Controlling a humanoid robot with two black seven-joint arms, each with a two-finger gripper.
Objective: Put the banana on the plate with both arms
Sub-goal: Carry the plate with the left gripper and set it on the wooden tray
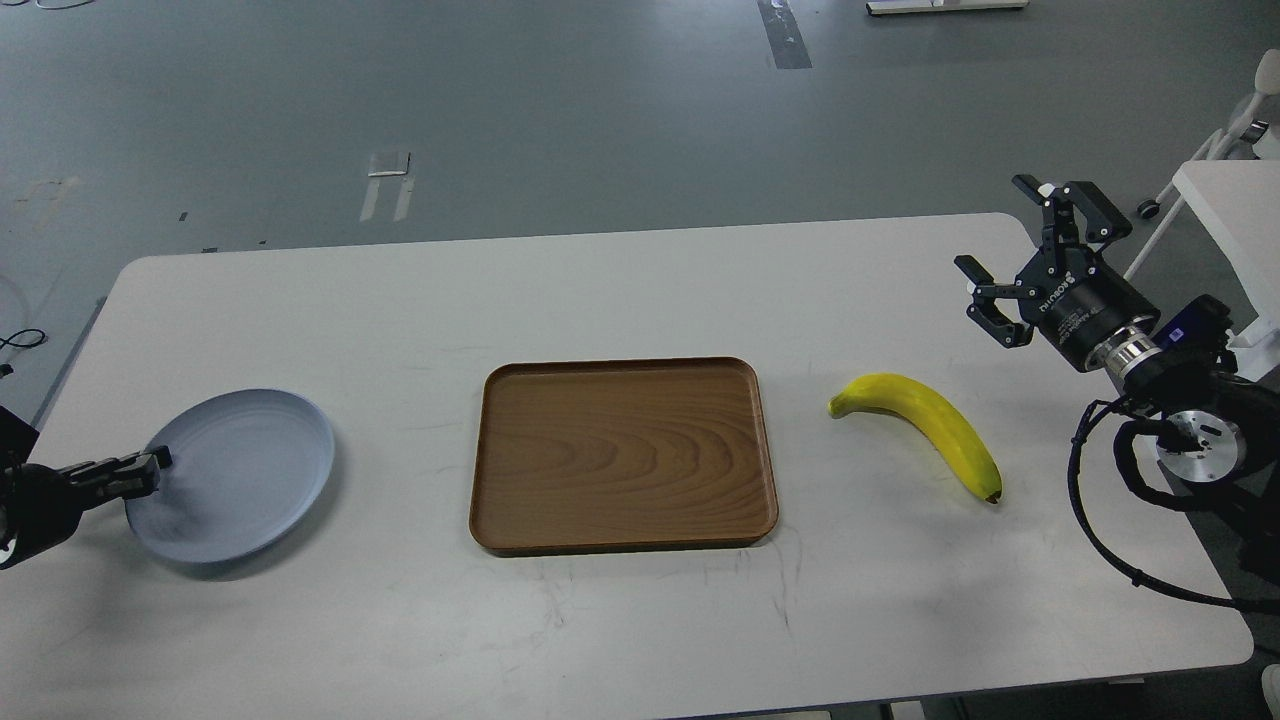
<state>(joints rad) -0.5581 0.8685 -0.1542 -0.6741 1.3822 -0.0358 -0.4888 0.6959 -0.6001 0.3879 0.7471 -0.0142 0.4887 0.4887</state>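
Note:
The yellow banana (930,425) lies on the white table right of the tray, its greenish stem end pointing left and its dark tip toward me. The pale grey-blue plate (250,465) sits at the left of the table. My left gripper (150,468) reaches in from the left edge and is closed on the plate's left rim; the plate looks slightly blurred there. My right gripper (990,225) is open and empty, held above the table's far right, up and to the right of the banana.
A rectangular brown wooden tray (625,455) lies in the table's middle between plate and banana. The table's right edge is close behind my right arm. A white stand (1225,195) is beyond the table at the right.

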